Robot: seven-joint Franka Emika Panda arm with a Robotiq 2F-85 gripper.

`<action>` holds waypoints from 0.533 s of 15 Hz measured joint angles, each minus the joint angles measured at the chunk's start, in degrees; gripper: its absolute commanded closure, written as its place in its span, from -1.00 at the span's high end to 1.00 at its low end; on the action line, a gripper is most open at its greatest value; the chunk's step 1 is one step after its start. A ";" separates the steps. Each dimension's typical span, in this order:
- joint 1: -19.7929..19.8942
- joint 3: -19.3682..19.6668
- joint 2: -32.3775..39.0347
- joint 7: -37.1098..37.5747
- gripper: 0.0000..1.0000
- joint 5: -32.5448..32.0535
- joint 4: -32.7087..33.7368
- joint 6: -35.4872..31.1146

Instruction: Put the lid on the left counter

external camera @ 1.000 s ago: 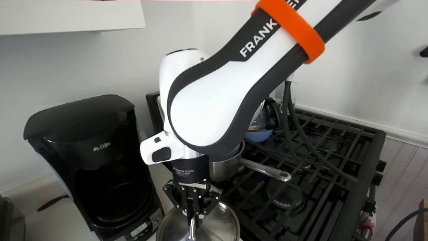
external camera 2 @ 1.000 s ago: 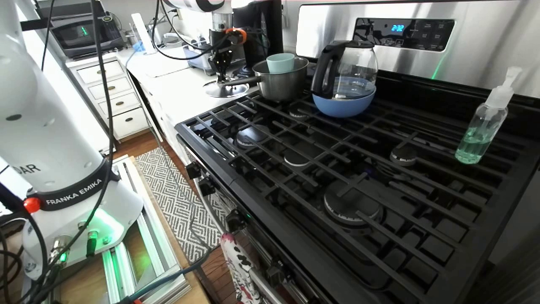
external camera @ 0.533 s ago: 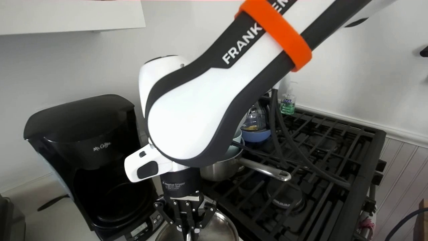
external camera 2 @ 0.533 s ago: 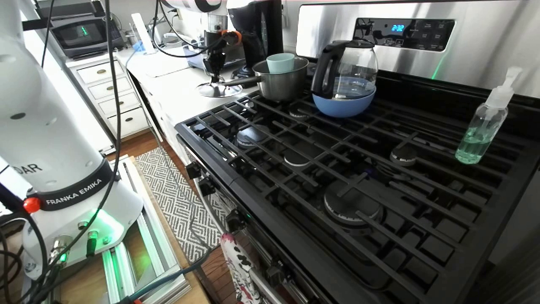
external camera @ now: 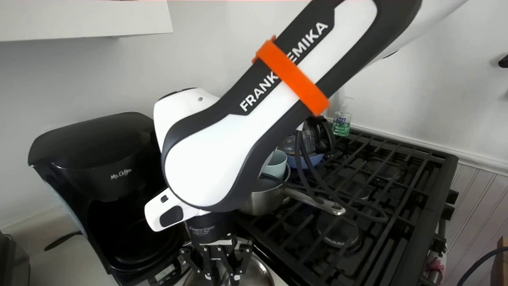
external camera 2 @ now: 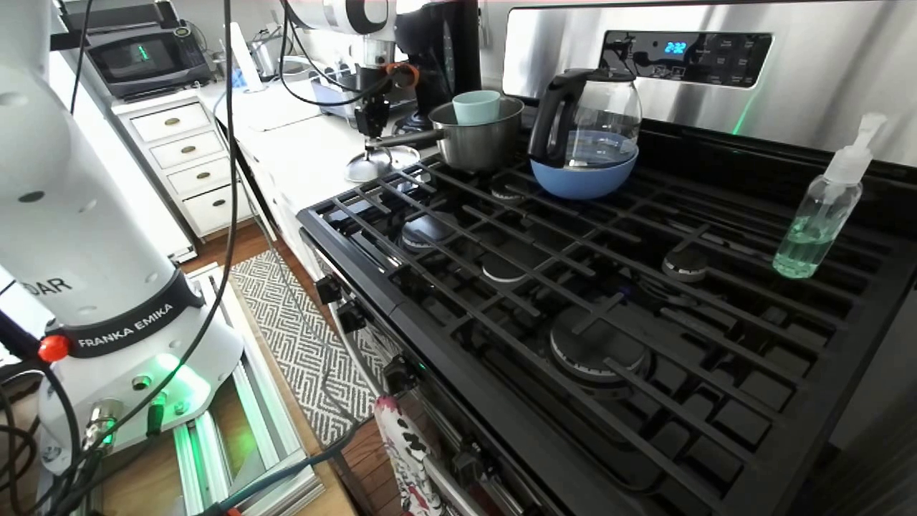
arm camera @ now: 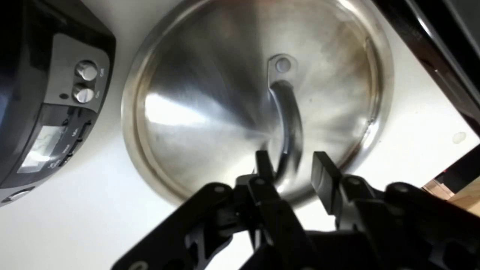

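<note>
The round silver lid (arm camera: 225,93) is on or just above the white left counter (arm camera: 93,217), between the coffee maker and the stove. It also shows in both exterior views (external camera: 256,274) (external camera 2: 367,168), looking somewhat tilted in the latter. My gripper (arm camera: 292,165) is above the lid with its fingers apart. The lid's arched handle (arm camera: 290,123) passes between the fingers, nearer the left one in the wrist view; I cannot tell whether that finger touches it. The gripper shows in both exterior views (external camera: 225,278) (external camera 2: 371,136). The lid's lower edge is partly hidden by the fingers.
A black coffee maker (external camera: 99,159) stands close beside the lid. The steel saucepan (external camera 2: 480,147) with a pale cup (external camera 2: 476,107) sits on the black grated stove (external camera 2: 501,272), its handle reaching toward the lid. A glass pot (external camera 2: 602,115) in a blue bowl (external camera 2: 584,175) stands behind.
The arm has come down and shifted toward the coffee maker. The fingers have spread apart around the lid handle. The lid has shifted slightly and its tilt looks different.
</note>
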State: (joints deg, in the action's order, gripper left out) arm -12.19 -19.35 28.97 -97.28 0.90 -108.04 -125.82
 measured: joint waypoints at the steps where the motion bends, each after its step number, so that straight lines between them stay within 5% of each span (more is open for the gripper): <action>1: 0.00 0.00 0.41 -0.13 0.49 -0.01 0.70 0.87; 5: 0.01 0.12 0.34 0.10 0.98 -0.04 1.84 2.97; 8: 0.11 0.73 -3.00 1.91 1.00 -0.28 -1.18 0.18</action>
State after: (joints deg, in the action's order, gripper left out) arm -12.08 -18.62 25.97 -95.38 0.62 -109.22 -125.64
